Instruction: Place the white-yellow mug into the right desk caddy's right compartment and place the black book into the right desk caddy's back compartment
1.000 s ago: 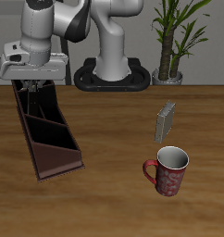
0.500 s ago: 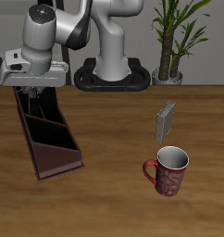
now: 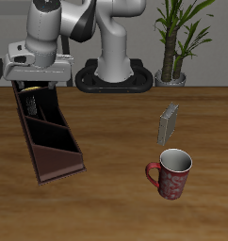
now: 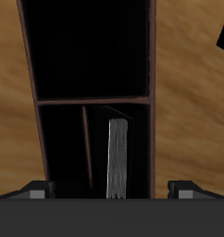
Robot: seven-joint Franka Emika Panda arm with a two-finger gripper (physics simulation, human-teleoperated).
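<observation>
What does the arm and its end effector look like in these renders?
Franka-style arm: glossy white rounded link shells with black joint bands, rising from a dark round base plate. The gripper has a light grey boxy body with dark trim; in the wrist view only dark jaw mounts show. No cables or markings are legible.

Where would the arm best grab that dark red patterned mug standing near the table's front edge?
Probably from straight above, pinching the rim. The dark red patterned mug stands upright with its mouth open, so one finger can slip inside and one outside. Its handle sticks out sideways; pick rim away from it.
</observation>
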